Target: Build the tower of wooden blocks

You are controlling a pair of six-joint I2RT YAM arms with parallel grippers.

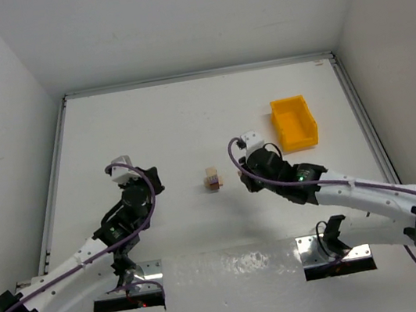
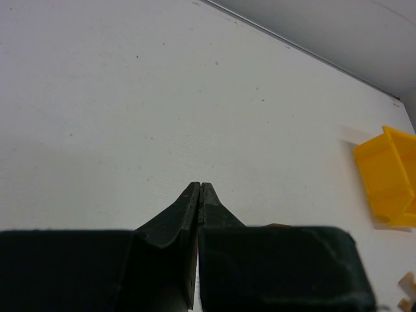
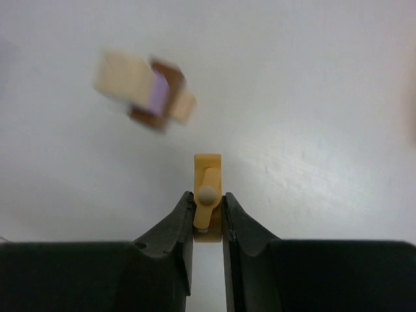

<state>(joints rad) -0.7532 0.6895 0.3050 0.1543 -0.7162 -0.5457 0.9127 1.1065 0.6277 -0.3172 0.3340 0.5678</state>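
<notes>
The wood block tower [image 1: 212, 179] is a small cluster of tan, dark brown and purple pieces in the middle of the table. It appears blurred in the right wrist view [image 3: 144, 91], and a corner of it shows in the left wrist view [image 2: 407, 289]. My right gripper [image 1: 241, 178] [image 3: 208, 198] sits just right of the tower. Its fingers press both sides of a yellow-tan wooden piece [image 3: 208, 166] that has a round peg. My left gripper [image 1: 152, 182] [image 2: 200, 185] is left of the tower, fingertips together, holding nothing.
A yellow plastic bin [image 1: 294, 122] [image 2: 390, 175] stands at the back right, beyond the right arm. A raised rim [image 1: 195, 76] borders the white table at the back and sides.
</notes>
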